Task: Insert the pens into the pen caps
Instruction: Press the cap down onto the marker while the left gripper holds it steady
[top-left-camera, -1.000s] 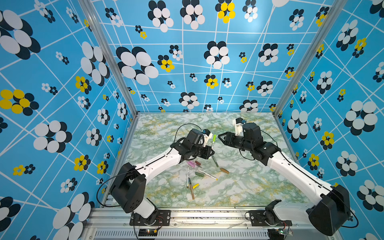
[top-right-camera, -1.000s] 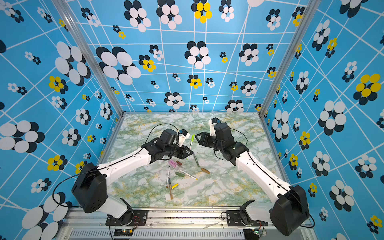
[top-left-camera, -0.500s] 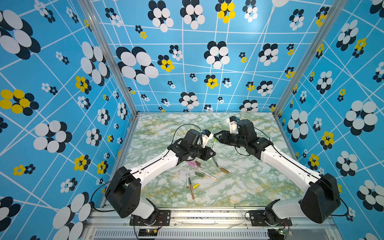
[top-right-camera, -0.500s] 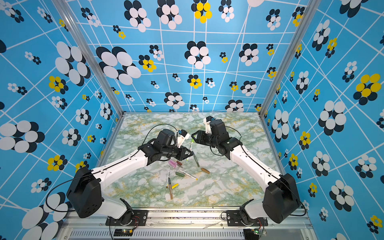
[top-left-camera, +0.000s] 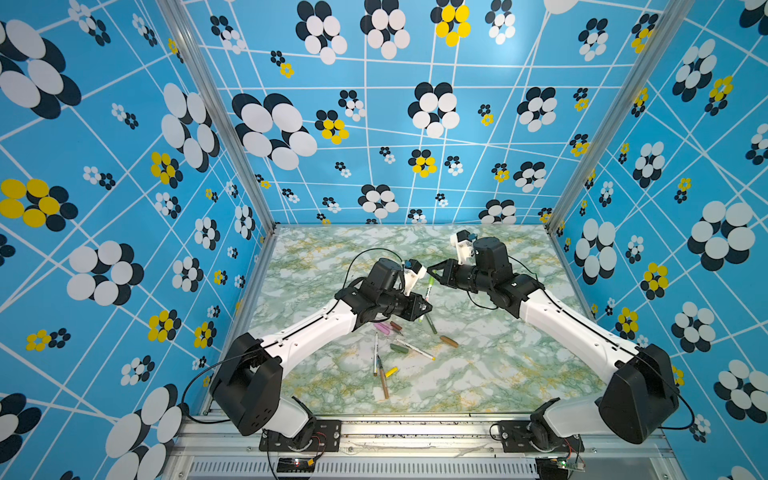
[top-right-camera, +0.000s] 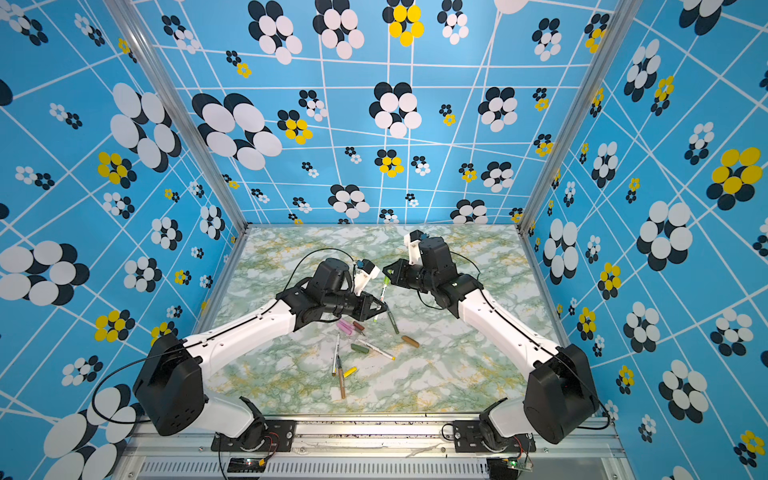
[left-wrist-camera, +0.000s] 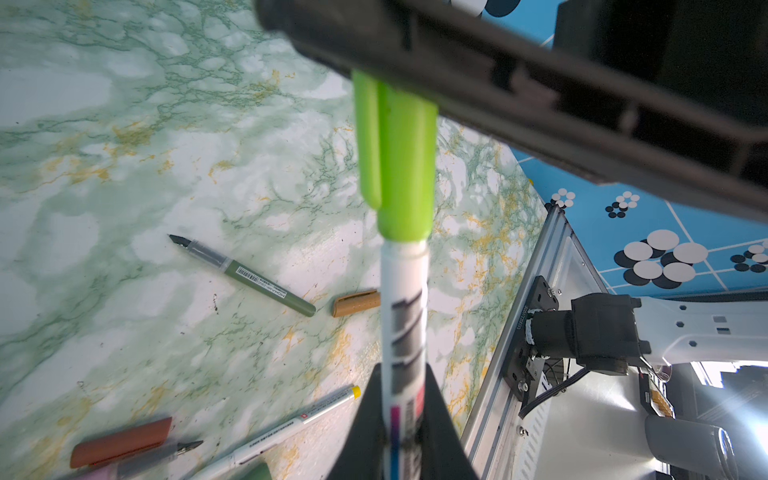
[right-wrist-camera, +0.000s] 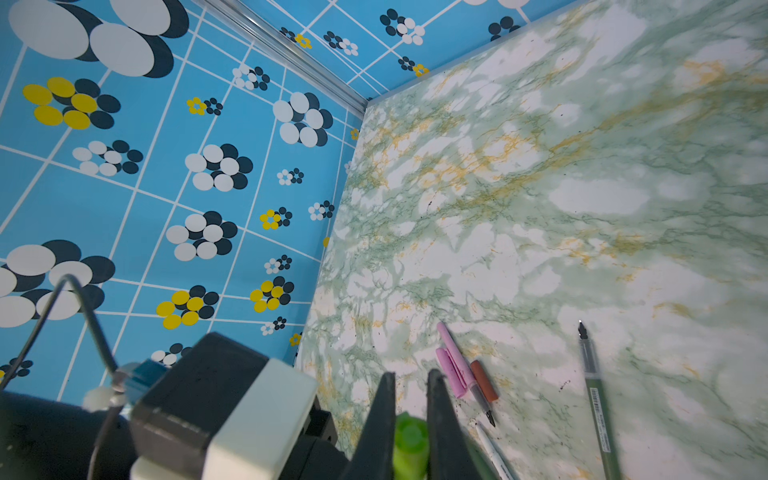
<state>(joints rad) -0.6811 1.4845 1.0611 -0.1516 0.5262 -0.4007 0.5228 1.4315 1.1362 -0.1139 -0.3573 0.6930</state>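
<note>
**Green cap pinched onto a lifted pen**

The marbled table (top-left-camera: 498, 374) keeps the loose pieces near its middle, where either arm can reach them. Above that scatter the left arm (top-left-camera: 316, 332) and right arm (top-left-camera: 573, 328) meet tip to tip. The left gripper (top-left-camera: 424, 308) is pinched on the barrel of a white pen (left-wrist-camera: 405, 316), holding it clear of the table with its tip end offered to the partner. The right gripper (top-left-camera: 433, 274) is clamped across the light green cap (left-wrist-camera: 399, 158), which already sits over that tip. The grip looks meant for pressing it home, though I cannot tell whether it is fully seated. Below lie a dark green pen (left-wrist-camera: 249, 276) and a brown pen (top-left-camera: 383, 384), both uncapped. Then come the tan cap (left-wrist-camera: 355, 303), brown cap (left-wrist-camera: 120, 442) and pink cap (right-wrist-camera: 451, 372) — all waiting.
</note>
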